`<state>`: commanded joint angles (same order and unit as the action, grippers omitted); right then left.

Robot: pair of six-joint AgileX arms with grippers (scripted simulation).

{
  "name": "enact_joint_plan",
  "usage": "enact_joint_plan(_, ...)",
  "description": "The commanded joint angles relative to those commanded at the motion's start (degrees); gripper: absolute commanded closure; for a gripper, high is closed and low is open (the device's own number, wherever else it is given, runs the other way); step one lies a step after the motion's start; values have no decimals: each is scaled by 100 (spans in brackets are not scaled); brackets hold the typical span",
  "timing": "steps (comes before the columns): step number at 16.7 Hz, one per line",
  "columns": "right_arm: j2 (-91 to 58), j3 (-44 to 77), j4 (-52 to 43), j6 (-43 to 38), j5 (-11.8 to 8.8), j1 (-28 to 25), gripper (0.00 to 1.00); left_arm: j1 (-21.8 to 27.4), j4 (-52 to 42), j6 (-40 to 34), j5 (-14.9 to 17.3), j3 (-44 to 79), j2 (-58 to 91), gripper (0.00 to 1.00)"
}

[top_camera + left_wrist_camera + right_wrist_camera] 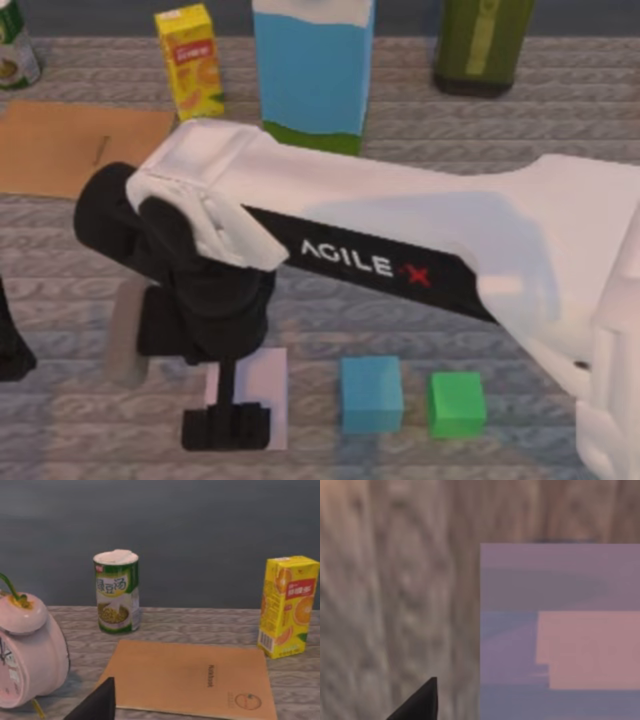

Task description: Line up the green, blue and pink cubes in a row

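Fingers of my right gripper (225, 425) hang over the pale lilac-pink matte cube (270, 385); I cannot tell whether they grip it. Beside it sit the turquoise-blue cube (371, 394), then the small green cube (457, 404), in a row. "AGILE X" marks my white forearm (400, 262); the tan book (190, 680) reads "Notebook".

Pink cube (268, 385) largest, blue cube (371, 394) beside it, small green cube (457, 404) rightmost, 1 row
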<state>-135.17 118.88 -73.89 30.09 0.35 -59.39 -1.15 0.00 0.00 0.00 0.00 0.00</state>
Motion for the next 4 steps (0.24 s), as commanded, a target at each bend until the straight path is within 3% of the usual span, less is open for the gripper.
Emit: enact_joint_plan(4, 78, 511, -563, 6, -6, -17, 0, 0, 0, 0, 0, 0, 0, 0)
